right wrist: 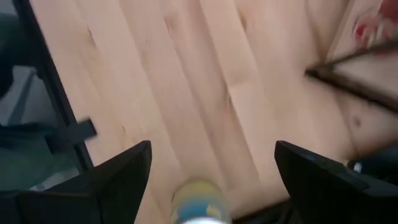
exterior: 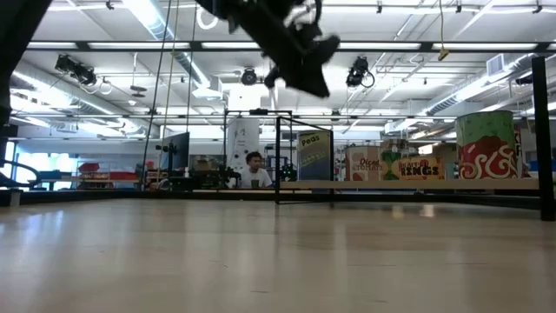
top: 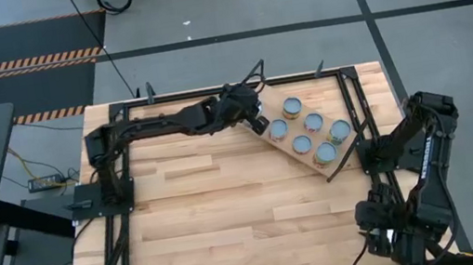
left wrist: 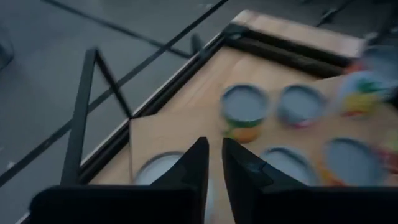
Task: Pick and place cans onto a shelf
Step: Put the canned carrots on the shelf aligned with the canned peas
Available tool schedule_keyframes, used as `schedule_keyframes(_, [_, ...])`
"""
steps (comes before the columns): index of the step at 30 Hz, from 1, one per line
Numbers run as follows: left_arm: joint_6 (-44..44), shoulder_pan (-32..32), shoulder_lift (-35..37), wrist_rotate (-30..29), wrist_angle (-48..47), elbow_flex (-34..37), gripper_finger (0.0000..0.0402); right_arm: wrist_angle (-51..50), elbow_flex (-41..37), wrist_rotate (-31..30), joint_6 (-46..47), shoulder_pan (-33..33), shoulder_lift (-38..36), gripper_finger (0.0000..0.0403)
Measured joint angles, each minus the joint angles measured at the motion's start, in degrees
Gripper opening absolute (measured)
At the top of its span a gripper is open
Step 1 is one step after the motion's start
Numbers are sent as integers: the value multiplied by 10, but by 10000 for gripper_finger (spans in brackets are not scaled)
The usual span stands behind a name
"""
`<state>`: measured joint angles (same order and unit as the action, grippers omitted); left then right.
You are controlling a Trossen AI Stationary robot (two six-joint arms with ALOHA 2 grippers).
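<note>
High view: left arm reaches from the table's left edge toward the far middle; right arm sits folded at the right edge, near the front
Left gripper [top: 259,122]: above the shelf's left end, just beside the nearest can; in the left wrist view its fingers [left wrist: 196,169] stand almost together with a thin gap and nothing between them; a pale can top [left wrist: 157,168] lies just below the tips
Shelf [top: 268,142]: light board lying at a slant on the far right part of the table [top: 211,211], its right end close to the right arm's base
Cans [top: 313,122]: seven on the board, six pale-blue tops showing in two slanted rows in the high view and one hidden under the left gripper; in the left wrist view two show reddish or orange sides
Right gripper [right wrist: 208,158]: well above bare tabletop at the right edge; fingers [right wrist: 118,171] spread wide, gripping nothing; a small blue and yellow object [right wrist: 198,200] shows blurred between them, what it is I cannot tell
Low view: dark arm [exterior: 291,43] hangs high at the top; a person [exterior: 254,172] sits in the room beyond
</note>
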<state>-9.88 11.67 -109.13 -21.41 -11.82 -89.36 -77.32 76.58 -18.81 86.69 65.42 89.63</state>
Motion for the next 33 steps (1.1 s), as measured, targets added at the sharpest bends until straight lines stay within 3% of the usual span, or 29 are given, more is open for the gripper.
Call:
schedule_keyframes(4, [8, -39, 44, 0, -18, 0, 73, 6, 0, -59, -38, -7, -21, 348])
schedule_keyframes(7, [14, -78, 65, -21, -33, 3, 94, 17, 0, -67, -63, -11, -27, 350])
schedule_keyframes(15, [-39, -173, 99, -60, 33, 106, 172, 21, 0, 118, -109, -5, -4, 367])
schedule_keyframes(20, [-55, -228, 100, -66, 60, 139, 211, 19, 0, 98, -30, 48, -2, 376])
schedule_keyframes(25, [-63, -275, 99, -77, 63, 156, 224, 61, -27, 68, 12, 91, -2, 381])
schedule_keyframes(33, [-72, -306, 99, -93, 84, 159, 216, 98, -94, 125, 3, 97, -2, 383])
